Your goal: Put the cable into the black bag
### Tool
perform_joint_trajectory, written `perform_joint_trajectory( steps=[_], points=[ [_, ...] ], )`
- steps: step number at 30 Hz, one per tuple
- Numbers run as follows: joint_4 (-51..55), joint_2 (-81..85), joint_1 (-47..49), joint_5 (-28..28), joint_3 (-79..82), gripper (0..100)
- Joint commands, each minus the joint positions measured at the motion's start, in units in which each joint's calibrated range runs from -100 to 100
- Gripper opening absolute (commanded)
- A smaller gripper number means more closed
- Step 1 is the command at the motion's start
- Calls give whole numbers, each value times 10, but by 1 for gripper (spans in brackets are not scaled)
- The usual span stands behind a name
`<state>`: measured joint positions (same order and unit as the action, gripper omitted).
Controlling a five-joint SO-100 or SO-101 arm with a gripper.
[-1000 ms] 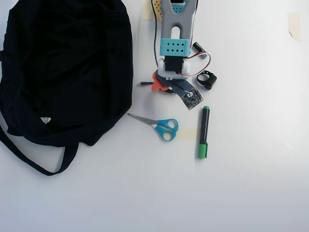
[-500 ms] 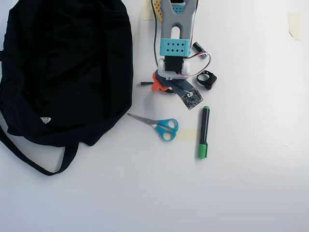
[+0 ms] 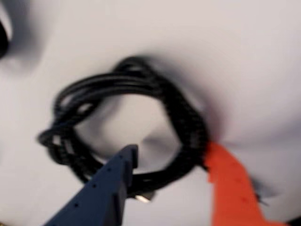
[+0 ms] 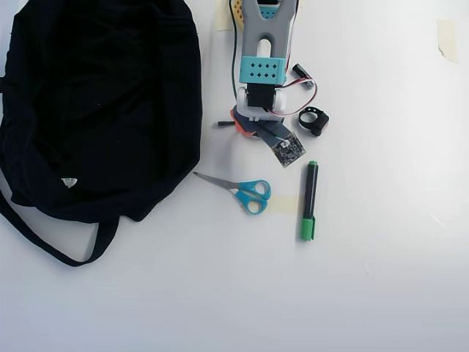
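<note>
Only the wrist view shows the coiled black cable (image 3: 136,127) on the white tabletop (image 3: 263,56); the hand (image 3: 171,157) stands apart, straddling its near side.

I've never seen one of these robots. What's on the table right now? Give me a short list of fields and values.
surface: white table
bag: black bag, at the left in the overhead view
cable: black coiled cable, lying on the table under the arm
gripper: gripper open, one blue finger inside the coil, one orange finger outside it
scissors: blue-handled scissors, right of the bag
marker: green marker, right of the scissors
cable in bag: not yet
</note>
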<state>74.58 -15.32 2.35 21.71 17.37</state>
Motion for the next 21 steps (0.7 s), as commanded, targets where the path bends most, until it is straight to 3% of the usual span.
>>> perform_joint_trajectory(
  steps=[1,12,21],
  points=[
    [-1,15,6,3,1,12],
    [-1,14,9,3,1,2],
    [-1,14,10,3,1,2]
  ],
)
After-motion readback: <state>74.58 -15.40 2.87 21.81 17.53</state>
